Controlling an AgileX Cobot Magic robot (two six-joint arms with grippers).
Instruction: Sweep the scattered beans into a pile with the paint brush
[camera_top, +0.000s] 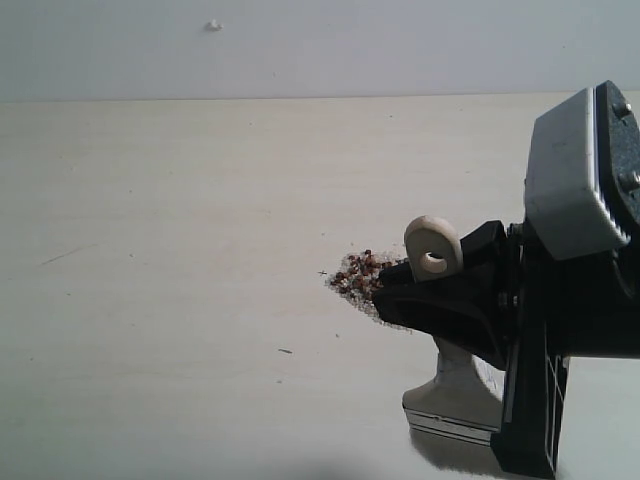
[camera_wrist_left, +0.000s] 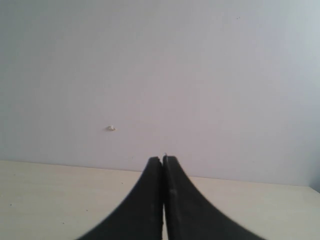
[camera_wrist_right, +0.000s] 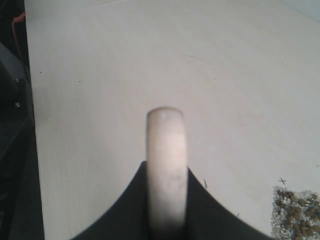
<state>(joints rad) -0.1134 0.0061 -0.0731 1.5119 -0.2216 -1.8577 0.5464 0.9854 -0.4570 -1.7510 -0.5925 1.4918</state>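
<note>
Beans sit gathered in one pile on the table, whitish crumbs along its edge. I see the right gripper clamped on the paint brush handle, just beside the pile, hole end up, ferrule low. Left gripper has its jaws pressed together, holding nothing, facing the wall.

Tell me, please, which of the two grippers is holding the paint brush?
The right gripper: its jaws clamp the paint brush handle, while the left gripper is shut on nothing.
</note>
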